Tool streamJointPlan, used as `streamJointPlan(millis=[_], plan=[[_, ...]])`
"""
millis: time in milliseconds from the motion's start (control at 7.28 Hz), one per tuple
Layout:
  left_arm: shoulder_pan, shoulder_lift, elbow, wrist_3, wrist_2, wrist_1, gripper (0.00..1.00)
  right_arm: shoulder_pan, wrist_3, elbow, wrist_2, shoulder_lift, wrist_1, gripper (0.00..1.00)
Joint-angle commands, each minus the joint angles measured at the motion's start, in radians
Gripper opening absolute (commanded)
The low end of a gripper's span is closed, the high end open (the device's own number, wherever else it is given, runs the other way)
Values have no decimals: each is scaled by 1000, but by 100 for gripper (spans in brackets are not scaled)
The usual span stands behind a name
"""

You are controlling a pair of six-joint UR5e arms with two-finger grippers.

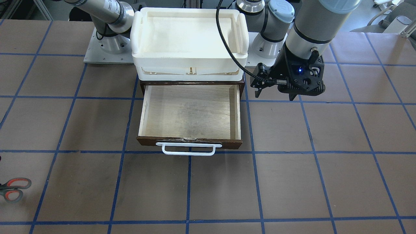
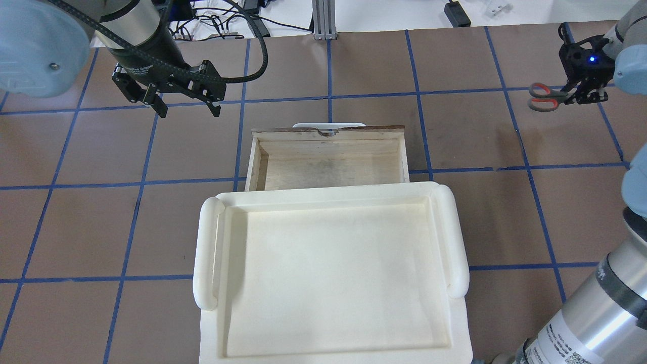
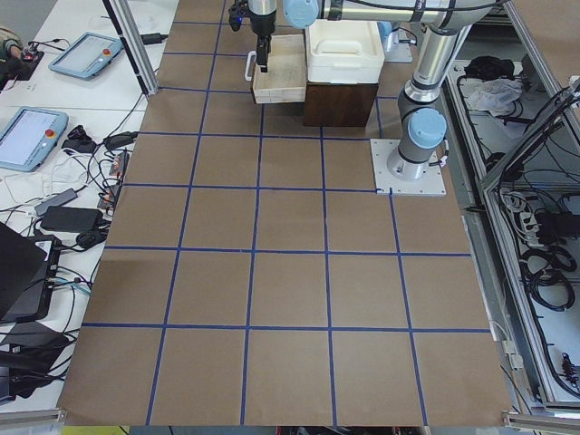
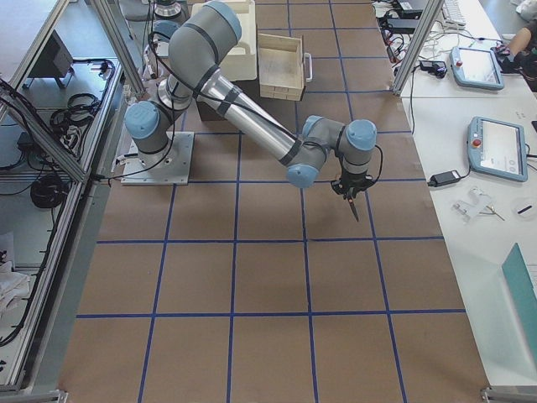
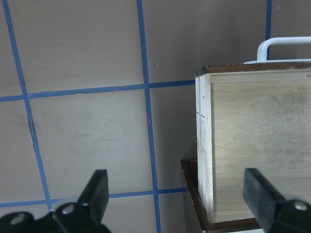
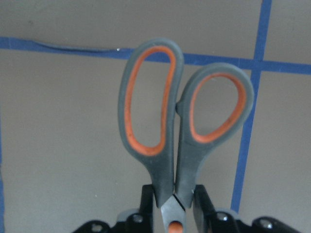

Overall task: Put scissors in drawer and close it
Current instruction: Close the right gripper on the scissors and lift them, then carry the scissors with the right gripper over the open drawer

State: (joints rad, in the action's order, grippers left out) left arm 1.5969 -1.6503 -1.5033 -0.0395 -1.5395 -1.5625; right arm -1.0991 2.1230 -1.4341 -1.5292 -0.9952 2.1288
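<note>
My right gripper [image 2: 581, 95] is shut on the scissors [image 2: 543, 96] near the orange pivot, at the table's far right. The grey handles with orange-red lining stick out ahead of the fingers [image 6: 146, 200] in the right wrist view [image 6: 180, 121]. The handles also show at the left edge of the front view [image 1: 11, 190]. The drawer [image 1: 190, 113] is pulled open and empty, with its dark front and white bar handle [image 1: 188, 149] facing away from me. My left gripper [image 2: 189, 111] is open and empty, hovering beside the drawer's left side [image 5: 204, 145].
A white plastic tray [image 2: 207, 242] sits on top of the dark cabinet that the drawer slides out of. Brown table paper with blue tape lines lies all round. Tablets and cables lie on side benches beyond the far edge [image 3: 32, 131].
</note>
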Motion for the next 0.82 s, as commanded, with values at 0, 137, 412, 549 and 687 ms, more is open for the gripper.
streamJointPlan(millis=[0,137,412,549,687], plan=[[-2,3,0,0,-2,-1,100,-92,-147,-3,-3,-112,-168,0],[0,3,0,0,-2,-2,100,-160,-234,-3,-12,-167,-252,0],[-2,1,0,0,-1,-2,100,-278,-410,-3,-22,-250,-369,0],[-2,0,0,0,-1,-2,100,-351,-534,-3,-76,-275,-412,0],[-3,-2,0,0,-1,-2,100,-431,-625,-3,-86,-286,-424,0]])
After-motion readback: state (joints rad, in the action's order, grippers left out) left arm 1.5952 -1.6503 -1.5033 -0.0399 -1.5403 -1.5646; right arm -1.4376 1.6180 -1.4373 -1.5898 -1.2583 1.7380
